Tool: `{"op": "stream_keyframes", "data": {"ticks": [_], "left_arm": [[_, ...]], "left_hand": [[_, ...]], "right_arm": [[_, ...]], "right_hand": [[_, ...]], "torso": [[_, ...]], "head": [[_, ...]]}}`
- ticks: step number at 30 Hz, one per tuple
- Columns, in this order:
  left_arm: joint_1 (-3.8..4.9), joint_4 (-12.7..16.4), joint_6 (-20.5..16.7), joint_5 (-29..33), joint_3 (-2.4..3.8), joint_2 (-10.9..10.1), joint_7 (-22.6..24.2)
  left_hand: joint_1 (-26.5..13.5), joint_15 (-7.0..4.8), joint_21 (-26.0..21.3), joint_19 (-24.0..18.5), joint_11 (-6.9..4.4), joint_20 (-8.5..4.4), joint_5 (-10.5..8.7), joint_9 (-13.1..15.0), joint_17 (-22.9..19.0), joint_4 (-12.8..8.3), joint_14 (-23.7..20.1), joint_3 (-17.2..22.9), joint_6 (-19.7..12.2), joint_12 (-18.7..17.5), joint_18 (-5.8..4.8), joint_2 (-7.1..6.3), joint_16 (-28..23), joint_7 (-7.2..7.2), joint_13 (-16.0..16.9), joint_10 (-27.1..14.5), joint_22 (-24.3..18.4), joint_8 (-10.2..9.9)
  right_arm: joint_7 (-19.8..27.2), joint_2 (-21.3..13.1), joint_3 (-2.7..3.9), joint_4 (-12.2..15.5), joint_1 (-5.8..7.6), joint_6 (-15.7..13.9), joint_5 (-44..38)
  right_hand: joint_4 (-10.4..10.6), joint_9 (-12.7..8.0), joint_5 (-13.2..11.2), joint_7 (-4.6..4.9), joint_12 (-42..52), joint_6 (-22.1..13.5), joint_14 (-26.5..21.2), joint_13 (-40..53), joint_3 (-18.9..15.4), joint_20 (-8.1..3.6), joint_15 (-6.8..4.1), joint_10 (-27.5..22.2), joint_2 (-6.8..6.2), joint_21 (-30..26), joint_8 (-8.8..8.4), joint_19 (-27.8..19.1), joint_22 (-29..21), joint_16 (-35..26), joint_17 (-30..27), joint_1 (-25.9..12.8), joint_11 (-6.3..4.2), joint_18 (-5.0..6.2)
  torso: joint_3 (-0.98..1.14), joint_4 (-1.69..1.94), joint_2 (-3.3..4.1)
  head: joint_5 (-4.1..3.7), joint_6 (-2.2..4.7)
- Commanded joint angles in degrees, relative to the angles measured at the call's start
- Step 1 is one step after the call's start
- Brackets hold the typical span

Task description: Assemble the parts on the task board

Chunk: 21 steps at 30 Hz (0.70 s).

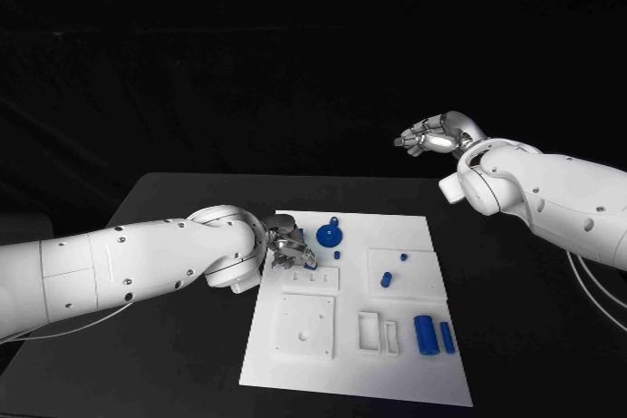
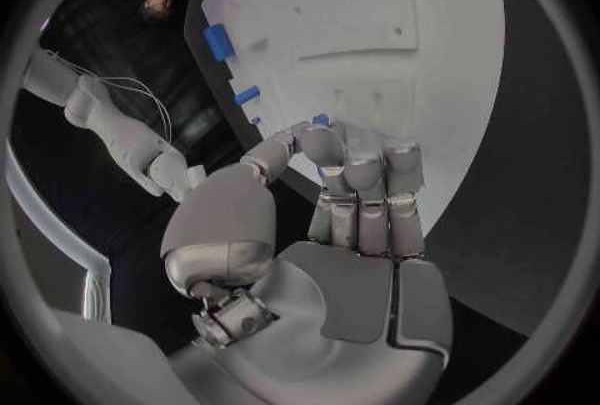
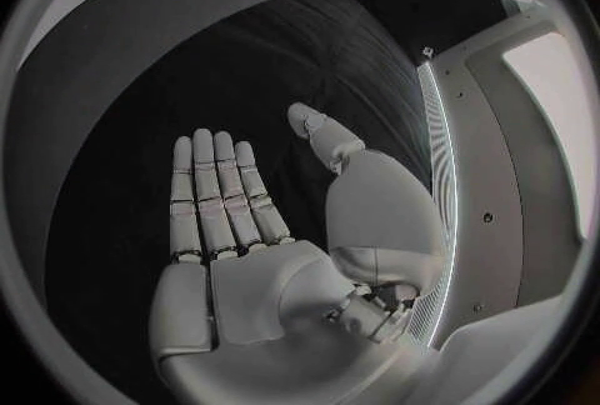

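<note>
Behind left hand [image 2: 344,195], small blue part [image 2: 321,120] half-hidden

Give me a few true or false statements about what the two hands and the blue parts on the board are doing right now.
1. The right hand is raised above the table's far side, away from the board. True.
2. The right hand holds a blue part. False: its fingers lie apart and hold nothing.
3. The left hand is at the board's left edge. True.
4. Two blue cylinders lie near the board's right edge. True.
5. The round blue part is off the board, on the black table. False: it is on the board, beside the left hand.
</note>
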Motion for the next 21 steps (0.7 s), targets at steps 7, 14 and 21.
{"op": "stream_keyframes", "data": {"ticks": [7,14,21], "left_arm": [[-0.34,-0.94,3.4,-3.52,-0.09,0.95,0.07],[-0.54,-1.02,4.1,-3.52,-0.12,1.08,0.09],[-0.56,-1.17,4.27,-3.59,-0.12,1.27,-0.01]], "left_hand": [[-0.4,-2.8,0.41,0.32,-1.05,-6.12,-0.5,12.92,-0.18,0.52,2.71,-0.08,7.88,0.43,-0.57,0.97,0.38,-5.08,0.04,-0.91,1.01,0.19],[-1.23,-2.65,0.36,-0.13,-0.97,-6.07,-1.01,13.17,-0.56,0.42,2.27,0.24,7.84,0.77,-0.62,2.43,0.62,-5.01,-0.23,-1.35,1.04,-0.22],[-1.46,-2.61,0.38,-0.22,-0.95,-6.06,-1.04,13.25,-0.67,0.2,2.18,0.3,7.84,0.85,-0.64,2.47,0.69,-4.99,-0.32,-1.41,1.05,-0.32]], "right_arm": [[0.83,0.32,0.02,0.2,0.04,1.77,0.93],[0.22,0.42,0.02,-0.03,0.03,2.44,0.93],[0.18,0.51,0.02,-0.04,0.03,2.49,0.94]], "right_hand": [[0.52,-0.25,0.39,0.64,-1.56,-0.41,-0.93,-2.13,0.36,0.39,0.59,-0.03,0.12,-1.96,0.44,-1.28,-0.89,-1.95,-2.55,0.33,0.55,-0.97],[0.76,-0.41,0.42,0.73,-2.46,-0.6,-0.87,-3.37,0.31,0.69,0.82,0.16,0.13,-3.11,0.54,-1.37,-1.55,-2.82,-4.05,0.12,0.75,-0.82],[0.86,-0.46,0.42,0.72,-2.67,-0.63,-0.81,-3.7,0.25,0.77,0.86,0.22,0.15,-3.39,0.58,-1.4,-1.67,-2.96,-4.43,0.09,0.8,-0.78]], "torso": [[0.03,-0.03,0.08],[0.02,0.06,0.03],[0.06,0.04,0.02]], "head": [[-0.18,-0.51],[-0.25,-0.82],[-0.27,-0.98]]}}
